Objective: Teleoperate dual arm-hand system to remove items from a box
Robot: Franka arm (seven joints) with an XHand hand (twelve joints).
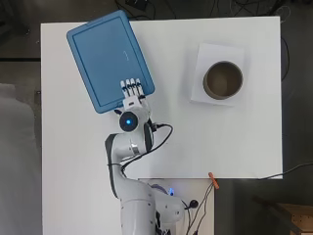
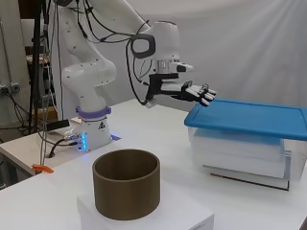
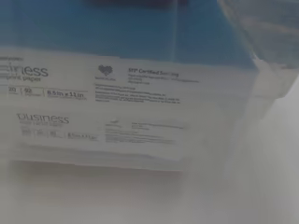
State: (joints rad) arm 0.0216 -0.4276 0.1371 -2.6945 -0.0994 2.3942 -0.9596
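White tabletop carries a clear box with a blue lid at the upper left of the overhead frame. Over the lid's near edge hovers the hand, fingers straight and released, grasping nothing. At upper right stands a brown cylinder on a white box.

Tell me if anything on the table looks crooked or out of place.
The clear box with the blue lid sits rotated, not square to the table edges. The lid is on, with the robot hand open above its near corner. The brown ring stands upright on its white box. Nothing is spilled.
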